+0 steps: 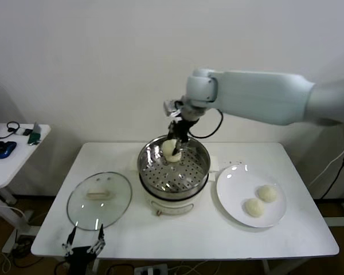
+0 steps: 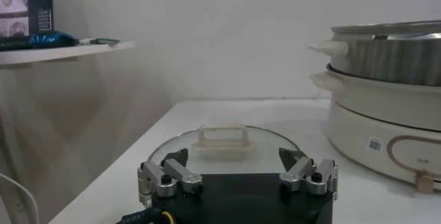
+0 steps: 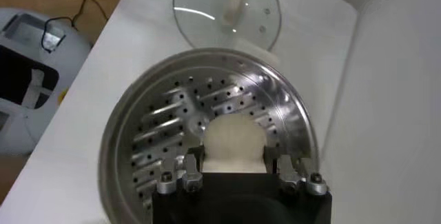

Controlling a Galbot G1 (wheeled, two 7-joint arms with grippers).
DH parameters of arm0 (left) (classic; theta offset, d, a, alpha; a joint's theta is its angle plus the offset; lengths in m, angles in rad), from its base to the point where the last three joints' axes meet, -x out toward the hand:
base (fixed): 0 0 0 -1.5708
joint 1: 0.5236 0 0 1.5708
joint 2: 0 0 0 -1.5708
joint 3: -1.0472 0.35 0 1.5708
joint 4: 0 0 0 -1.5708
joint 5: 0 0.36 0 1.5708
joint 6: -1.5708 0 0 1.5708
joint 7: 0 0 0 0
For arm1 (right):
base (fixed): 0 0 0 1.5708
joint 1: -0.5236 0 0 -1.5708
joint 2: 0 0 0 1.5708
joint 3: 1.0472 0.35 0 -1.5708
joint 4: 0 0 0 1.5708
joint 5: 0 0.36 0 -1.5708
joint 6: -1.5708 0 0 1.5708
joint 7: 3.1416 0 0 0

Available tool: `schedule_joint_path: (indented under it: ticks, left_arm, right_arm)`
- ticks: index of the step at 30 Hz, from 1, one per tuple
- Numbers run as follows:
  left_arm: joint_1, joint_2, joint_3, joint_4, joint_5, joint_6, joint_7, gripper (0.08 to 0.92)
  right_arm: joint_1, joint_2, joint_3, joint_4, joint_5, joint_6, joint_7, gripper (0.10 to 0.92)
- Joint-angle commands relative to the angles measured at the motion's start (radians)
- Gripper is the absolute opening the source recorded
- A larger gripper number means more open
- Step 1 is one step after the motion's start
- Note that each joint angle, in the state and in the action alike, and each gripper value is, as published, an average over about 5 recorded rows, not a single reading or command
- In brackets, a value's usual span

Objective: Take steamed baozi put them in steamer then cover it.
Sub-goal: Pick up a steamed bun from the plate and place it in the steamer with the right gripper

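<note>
The steel steamer stands mid-table on its white base. My right gripper reaches into it at the far side and is shut on one cream baozi, held just over the perforated tray; in the right wrist view the baozi sits between the fingers of my right gripper. Two more baozi lie on the white plate. The glass cover lies flat left of the steamer. My left gripper waits open at the table's front edge, facing the cover.
A white side table with a mouse, headphones and small items stands to the left of the main table. The steamer's white base rises right of the cover. A grey-white device sits on the floor beyond the table edge.
</note>
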Motion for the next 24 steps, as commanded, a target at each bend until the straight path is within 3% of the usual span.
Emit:
schedule_joint_path:
  ticks: [1,11,19,24]
  left_arm:
    - [0.001,0.001,0.001,-0.001,0.000,0.000,0.000,0.823]
    - [0.003,0.001,0.003,0.003,-0.001,-0.003,-0.001,0.823]
    - [0.000,-0.001,0.003,0.002,0.000,-0.001,-0.001,0.823]
    - [0.002,-0.001,0.003,-0.001,0.002,0.001,-0.002,0.823]
  right_arm:
    - [-0.174,0.147,0.013,-0.142,-0.076,-0.017,0.045,0.593]
    - [-0.211,0.157,0.019,-0.192,-0.116,-0.019,0.071,0.608]
    - [-0.171,0.115,0.043,-0.155,-0.111,-0.004,0.067,0.792]
    - [-0.017,0.016,0.022,-0.095,-0.071,0.043,-0.010,0.821]
